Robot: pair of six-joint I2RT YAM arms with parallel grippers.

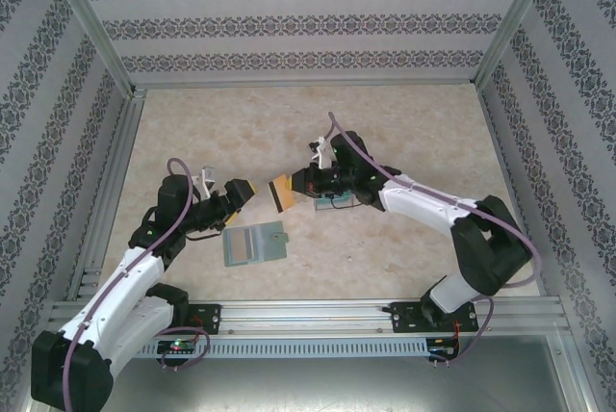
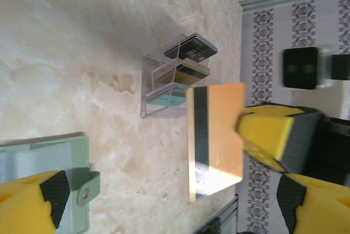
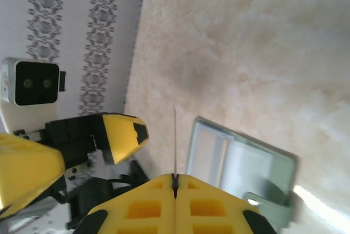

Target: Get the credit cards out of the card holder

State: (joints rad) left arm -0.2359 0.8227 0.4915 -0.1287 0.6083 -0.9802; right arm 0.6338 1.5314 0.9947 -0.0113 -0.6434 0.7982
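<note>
Arms: two, the left arm [image 1: 125, 277] and the right arm [image 1: 433, 205].
Grippers: two, the left gripper [image 1: 239, 191] and the right gripper [image 1: 298, 184].
Wrist cameras: two, the right camera [image 2: 301, 67] and the left camera [image 3: 35, 83].
Holder [image 1: 254, 244]: one, with two panels.
Cards: four in sight: one orange card [image 2: 216, 135], one black card [image 2: 191, 48], one gold card [image 2: 186, 72], one teal card [image 2: 167, 98].
Stand [image 2: 146, 89]: one, clear.
Hidden cards: cannot tell.
Table [image 1: 241, 123]: one.
Patterned walls: three.

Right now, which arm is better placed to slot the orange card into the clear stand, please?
Right, probably: the right gripper is shut on the orange card beside the clear stand; the left gripper is open.
</note>
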